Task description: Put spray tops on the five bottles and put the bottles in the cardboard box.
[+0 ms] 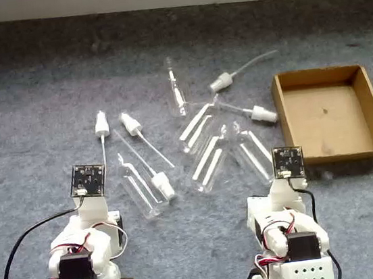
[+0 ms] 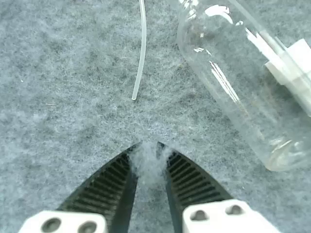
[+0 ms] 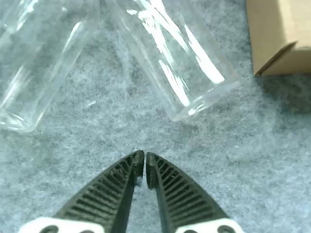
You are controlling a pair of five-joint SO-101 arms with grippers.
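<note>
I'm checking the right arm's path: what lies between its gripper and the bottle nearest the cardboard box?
Bare grey carpet, by the right wrist view: nothing sits between the right gripper and that bottle's base.

Two white robot arms sit side by side at the near edge of the overhead view. The left arm (image 1: 86, 261) and the right arm (image 1: 291, 239) are both folded low over their bases, with black motors and loose red and black wires. Each wrist carries a square black camera board (image 1: 88, 180), the right one (image 1: 288, 161) level with the left. In the left wrist view, the left tool (image 2: 147, 145) points ahead, its two ridged black fingers a narrow gap apart, empty. In the right wrist view, the right tool (image 3: 145, 154) has its ridged black fingers drawn together, tips meeting, empty.
</note>
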